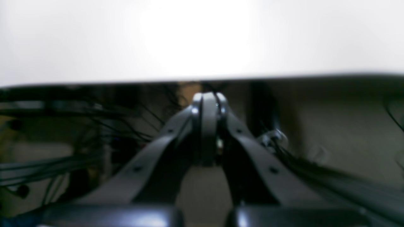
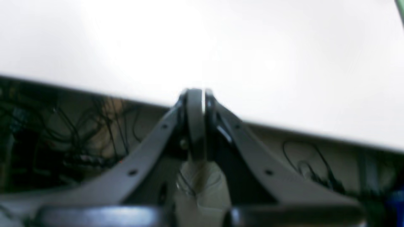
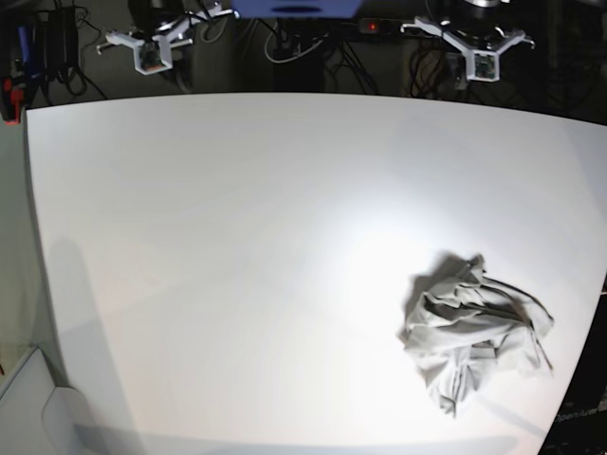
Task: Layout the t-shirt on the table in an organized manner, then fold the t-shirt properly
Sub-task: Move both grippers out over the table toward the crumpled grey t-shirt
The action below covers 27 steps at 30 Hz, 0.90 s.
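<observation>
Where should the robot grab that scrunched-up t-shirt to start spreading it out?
Probably from above, at the raised folds along the top of the t-shirt. It lies in a crumpled heap on the table, so no sleeve or hem can be told apart; the ridges stick up, giving something to pinch.

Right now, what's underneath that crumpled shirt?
The t-shirt lies bunched on the white table. Only bare tabletop shows around it; anything beneath its folds is hidden.

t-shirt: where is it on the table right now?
In the base view the t-shirt lies crumpled in a heap near the table's lower right corner, far from both grippers, which sit beyond the far edge.
</observation>
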Available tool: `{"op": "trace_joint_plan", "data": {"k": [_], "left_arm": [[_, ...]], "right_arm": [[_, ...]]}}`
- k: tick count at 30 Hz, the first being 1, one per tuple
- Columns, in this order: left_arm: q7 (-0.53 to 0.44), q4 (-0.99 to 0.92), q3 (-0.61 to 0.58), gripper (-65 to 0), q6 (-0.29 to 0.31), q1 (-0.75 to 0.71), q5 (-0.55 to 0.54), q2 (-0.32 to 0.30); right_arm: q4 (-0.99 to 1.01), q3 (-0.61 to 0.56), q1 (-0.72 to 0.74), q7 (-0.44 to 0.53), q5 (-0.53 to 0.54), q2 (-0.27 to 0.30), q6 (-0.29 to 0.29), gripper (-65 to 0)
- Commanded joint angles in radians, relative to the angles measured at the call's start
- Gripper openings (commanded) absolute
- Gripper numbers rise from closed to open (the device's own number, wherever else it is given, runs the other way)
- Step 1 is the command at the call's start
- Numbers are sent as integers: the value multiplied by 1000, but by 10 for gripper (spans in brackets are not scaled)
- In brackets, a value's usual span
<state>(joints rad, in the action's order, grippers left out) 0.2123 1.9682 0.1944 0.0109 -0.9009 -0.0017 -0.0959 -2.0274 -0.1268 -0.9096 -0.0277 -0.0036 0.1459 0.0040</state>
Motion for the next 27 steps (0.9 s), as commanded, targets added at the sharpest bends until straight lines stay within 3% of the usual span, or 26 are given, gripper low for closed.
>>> {"op": "trace_joint_plan", "data": {"k": [1,7,15,19,21,24,27], "left_arm": [[-23,23,14,-647,-2,-2,1,0],[-23,33,26,-647,-1,55,1,0],[-23,38,33,-645,-7,196,1,32],[-23,38,92,-637,-1,289,1,69],[-3,36,113,-587,-1,346,1,72],[85,38,149,-448,-1,432,1,75],[149,36,175,-364,1,512,1,75]], "right_arm": [[-19,-6,13,25,1,1,3,-650],[-14,-70,174,5,1,-4,3,-649],[-11,-256,490,-389,3,-22,3,-649],[-10,-317,599,-504,3,-70,3,-649],[-8,-330,637,-544,3,-90,3,-649],[-5,-354,673,-579,3,-108,4,-641],[6,-359,709,-590,3,-113,14,-594]]}}
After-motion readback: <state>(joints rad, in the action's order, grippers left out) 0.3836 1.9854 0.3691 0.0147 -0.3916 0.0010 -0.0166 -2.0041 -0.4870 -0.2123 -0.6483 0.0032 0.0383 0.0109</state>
